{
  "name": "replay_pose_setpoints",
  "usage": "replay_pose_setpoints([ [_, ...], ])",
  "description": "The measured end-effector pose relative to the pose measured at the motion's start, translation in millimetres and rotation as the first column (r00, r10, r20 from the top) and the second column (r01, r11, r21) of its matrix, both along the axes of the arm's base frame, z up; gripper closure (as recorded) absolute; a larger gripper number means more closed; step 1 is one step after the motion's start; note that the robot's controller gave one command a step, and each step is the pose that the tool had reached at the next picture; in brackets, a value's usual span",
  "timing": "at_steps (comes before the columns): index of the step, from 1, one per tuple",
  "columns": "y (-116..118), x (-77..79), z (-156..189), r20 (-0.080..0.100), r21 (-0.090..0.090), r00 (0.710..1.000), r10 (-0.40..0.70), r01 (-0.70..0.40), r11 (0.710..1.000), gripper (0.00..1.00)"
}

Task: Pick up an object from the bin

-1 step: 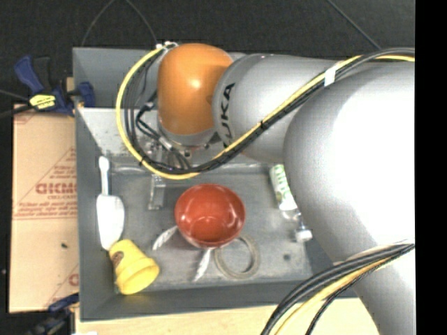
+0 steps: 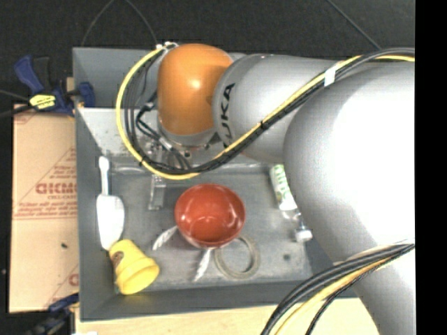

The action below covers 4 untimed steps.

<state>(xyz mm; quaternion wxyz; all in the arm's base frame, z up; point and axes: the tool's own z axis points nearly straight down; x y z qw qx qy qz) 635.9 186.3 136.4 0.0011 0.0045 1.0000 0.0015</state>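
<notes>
Grey metal bin [image 2: 276,237] on a dark, cable-strewn floor, and nothing's up yet: the gripper [image 2: 156,190] hangs low at back-left, between the white scoop [image 2: 110,215] and the red bowl [image 2: 209,215] sitting mid-bin. Open or closed, I can't tell under that orange cover [image 2: 185,89]. Yellow cone [image 2: 133,265], ring [image 2: 237,258] and tube [image 2: 281,185] lie untouched around the bowl, so the whole pick is left.

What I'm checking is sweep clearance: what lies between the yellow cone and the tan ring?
In the camera view, a pale twisted strip lies on the floor between the yellow cone and the tan ring, below the red bowl.
</notes>
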Motion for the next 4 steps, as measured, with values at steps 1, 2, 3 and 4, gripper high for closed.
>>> replay_pose_setpoints([
  [1,-11,-35.4,-46,0.003,0.000,0.999,0.049,-0.049,0.999,0.00],
  [2,-71,-41.9,-54,0.012,0.001,1.000,0.000,0.000,1.000,0.00],
  [3,-91,-49.4,-66,0.011,0.004,1.000,0.010,-0.010,1.000,0.00],
  [4,-91,-24.3,47,0.027,0.006,1.000,0.002,-0.002,1.000,0.00],
])
